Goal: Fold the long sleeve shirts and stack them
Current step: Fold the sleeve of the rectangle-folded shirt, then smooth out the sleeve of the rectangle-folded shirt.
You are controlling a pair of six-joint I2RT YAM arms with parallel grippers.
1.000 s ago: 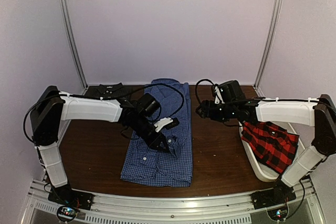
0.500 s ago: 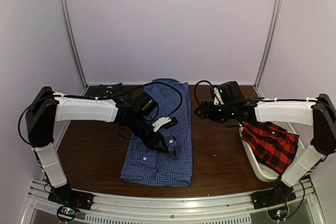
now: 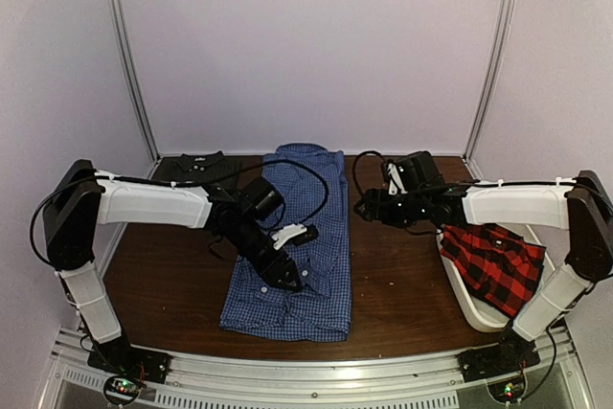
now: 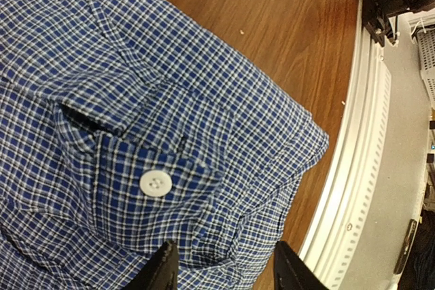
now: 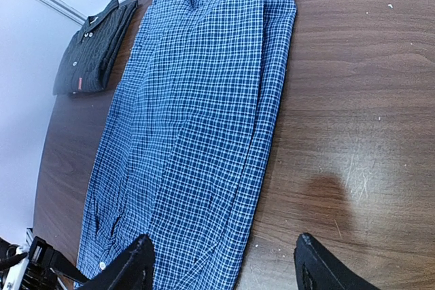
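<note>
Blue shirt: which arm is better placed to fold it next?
Probably left. The left gripper hovers open over the blue shirt; the right gripper sits off its right edge.

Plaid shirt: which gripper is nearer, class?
Right. The right gripper hovers over the table beside the plaid shirt; the left gripper is farther off, above the blue gingham shirt.

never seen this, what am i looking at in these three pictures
Two robot arms stand at the edge of a table, each with a two-finger gripper. The wide picture is from a camera above and behind; the other two from cameras on the wrists. A blue checked shirt lies on the table, a dark shirt sits folded at the back left, a red plaid shirt lies in a white tub on the right. The left gripper is over the blue shirt, the right gripper beside it; both open, holding nothing.
</note>
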